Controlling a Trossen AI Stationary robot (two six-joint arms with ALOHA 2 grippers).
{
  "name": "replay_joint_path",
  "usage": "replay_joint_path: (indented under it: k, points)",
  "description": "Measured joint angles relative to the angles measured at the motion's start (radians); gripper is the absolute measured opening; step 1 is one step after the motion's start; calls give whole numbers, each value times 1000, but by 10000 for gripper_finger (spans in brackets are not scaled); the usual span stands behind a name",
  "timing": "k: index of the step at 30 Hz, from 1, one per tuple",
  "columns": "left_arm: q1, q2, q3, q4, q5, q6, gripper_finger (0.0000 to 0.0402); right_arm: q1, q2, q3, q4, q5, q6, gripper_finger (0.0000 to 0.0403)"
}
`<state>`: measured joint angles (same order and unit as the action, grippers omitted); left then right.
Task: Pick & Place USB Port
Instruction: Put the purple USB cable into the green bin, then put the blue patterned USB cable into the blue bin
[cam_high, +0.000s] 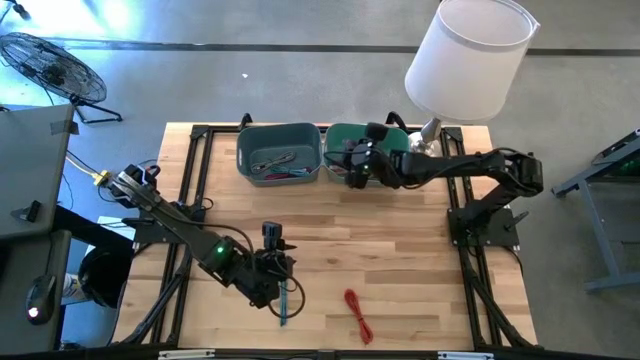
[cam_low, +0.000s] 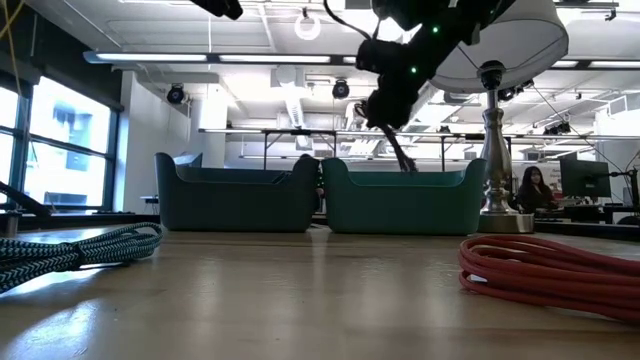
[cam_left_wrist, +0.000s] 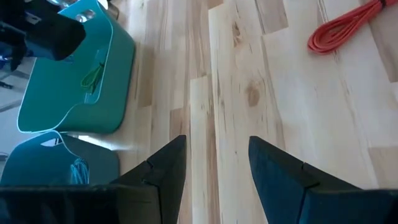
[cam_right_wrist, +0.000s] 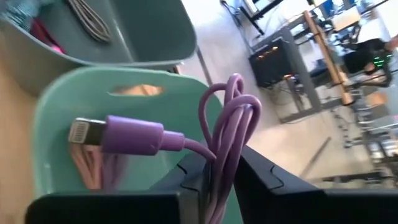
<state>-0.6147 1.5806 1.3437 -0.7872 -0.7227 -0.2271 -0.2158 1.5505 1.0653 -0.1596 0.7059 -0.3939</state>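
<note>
A purple cable with a flat plug (cam_right_wrist: 118, 134) is in my right gripper (cam_right_wrist: 221, 165), which is shut on it above the green bin (cam_high: 345, 150). In the low view the cable hangs as a dark strand (cam_low: 400, 152) over that bin (cam_low: 400, 200). More cables lie in the grey-blue bin (cam_high: 280, 152) beside it. My left gripper (cam_left_wrist: 214, 149) is open and touches nothing; it hovers over bare wood near the table's front (cam_high: 275, 255). A teal braided cable (cam_high: 283, 300) lies just beside it, and a red cable (cam_high: 358, 315) lies to its right. My right gripper pinches the purple cable's bundled loops (cam_right_wrist: 227, 146) between its two fingers, several strands together. The loops stick out past the fingertips and the plug end (cam_right_wrist: 84, 132) juts sideways. The cable is lifted clear, above the green bin's opening (cam_right_wrist: 93, 162).
A white-shaded lamp (cam_high: 470, 60) stands at the table's far right corner, its stem (cam_low: 492, 150) just right of the green bin. Bare wood lies between the bins and the front cables. In the low view the braided cable (cam_low: 70, 250) and red cable (cam_low: 550, 272) lie near the front edge.
</note>
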Motion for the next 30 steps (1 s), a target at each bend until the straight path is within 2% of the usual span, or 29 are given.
replay_joint_path:
  k: [4, 7, 14, 17, 21, 27, 30]
  points:
    - [0, 11, -2, -4, 2, -33, 168, 3, 0, 0, 0, -61, 32, 85]
    - [4, 20, -1, -7, 1, -58, 168, 16, 0, 0, 0, -48, 38, 120]
    - [8, 21, -1, -61, -2, -63, 168, 72, 0, 0, 8, 129, 28, 213]
    - [8, 20, -1, -73, -4, -63, 168, 106, 0, 0, 10, 211, -27, 243]
    - [8, 20, -1, -77, -4, -66, 168, 137, 0, 0, 28, 292, -77, 261]
    - [6, 20, -1, -77, 3, -70, 168, 145, 0, 0, 27, 438, -65, 263]
    - [6, 20, -1, -78, 37, -71, 168, 152, -4, 1, -14, 436, -26, 262]
